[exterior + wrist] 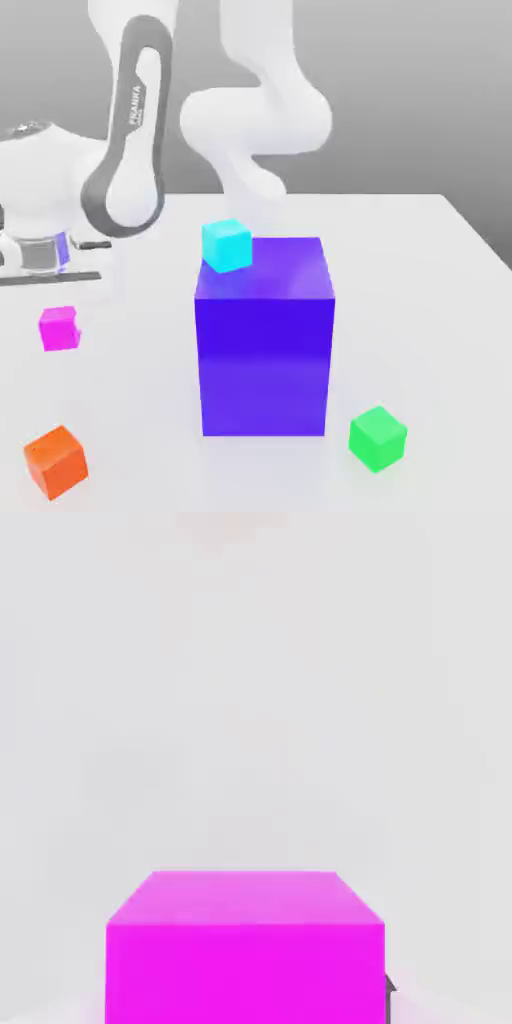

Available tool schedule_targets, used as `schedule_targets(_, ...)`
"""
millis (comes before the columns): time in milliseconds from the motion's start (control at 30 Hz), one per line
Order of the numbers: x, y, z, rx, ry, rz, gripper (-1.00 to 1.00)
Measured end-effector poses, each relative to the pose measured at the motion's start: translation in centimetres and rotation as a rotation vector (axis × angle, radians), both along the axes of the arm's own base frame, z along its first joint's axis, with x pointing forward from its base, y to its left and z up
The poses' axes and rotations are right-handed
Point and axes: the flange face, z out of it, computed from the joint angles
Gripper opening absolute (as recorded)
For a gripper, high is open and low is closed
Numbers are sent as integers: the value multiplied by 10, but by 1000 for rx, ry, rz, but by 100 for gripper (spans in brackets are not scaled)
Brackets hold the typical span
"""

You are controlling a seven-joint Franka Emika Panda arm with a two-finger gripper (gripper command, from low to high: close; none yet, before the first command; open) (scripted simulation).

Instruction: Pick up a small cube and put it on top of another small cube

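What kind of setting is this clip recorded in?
Most likely a simulated tabletop test bench, not a real room: a plain white table against a grey backdrop, with flat-coloured blocks on it: a magenta cube, an orange cube, a green cube and a big blue-purple block.

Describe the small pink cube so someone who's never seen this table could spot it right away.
Start at the big blue-purple block in the middle of the white table. Look toward the exterior view's left, right under the robot's hand, and you'll find the small magenta-pink cube between the gripper's fingers. The orange cube lies nearer the camera, and the cyan cube is by the block's top corner.
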Motion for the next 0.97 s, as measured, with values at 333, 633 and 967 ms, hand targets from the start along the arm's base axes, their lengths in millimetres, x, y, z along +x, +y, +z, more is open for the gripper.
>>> schedule_targets(333,154,272,58,3,-115,730,-100)
schedule_targets(633,87,442,47,-17,23,1163,-100)
schedule_targets(967,71,412,-40,-19,107,1115,100)
